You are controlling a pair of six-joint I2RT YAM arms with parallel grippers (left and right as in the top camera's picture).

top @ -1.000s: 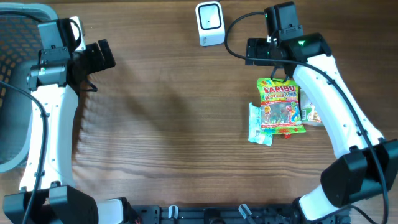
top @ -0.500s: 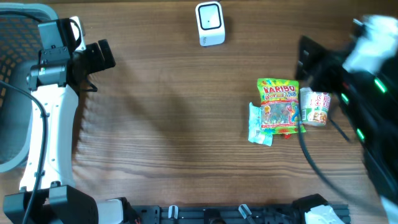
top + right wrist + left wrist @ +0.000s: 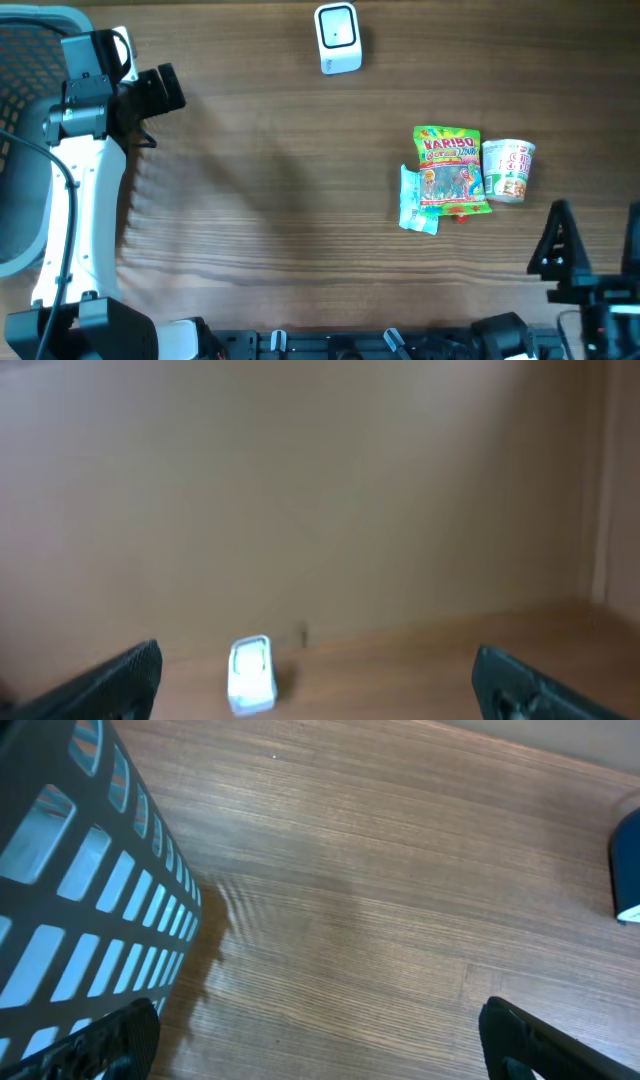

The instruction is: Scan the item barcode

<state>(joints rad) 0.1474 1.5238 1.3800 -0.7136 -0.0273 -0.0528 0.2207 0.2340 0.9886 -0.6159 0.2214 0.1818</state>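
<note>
The left robot arm waits at a brown wood-grain counter (image 3: 280,210) while the right one moves, neither holding anything. The goods to be scanned lie in a cluster right of centre. A green and yellow Haribo sweet bag (image 3: 450,170) lies flat, label up. A small pale green packet (image 3: 414,202) sits against its lower left corner, and a white printed noodle cup (image 3: 508,170) lies just beside its right edge. The white box-shaped barcode scanner (image 3: 337,38) stands at the far edge of the counter, well apart from the cluster.

The left hand (image 3: 165,92) hangs over the far left of the counter beside a grey slatted plastic basket (image 3: 25,50). Its fingers are spread wide over bare wood in the left wrist view (image 3: 320,1050), with the basket wall (image 3: 80,890) close on one side. The right hand (image 3: 597,245) is at the near right corner, near the cup but not touching it. Its fingers are likewise wide apart, and its own camera (image 3: 320,685) faces the distant scanner (image 3: 250,675).
</note>
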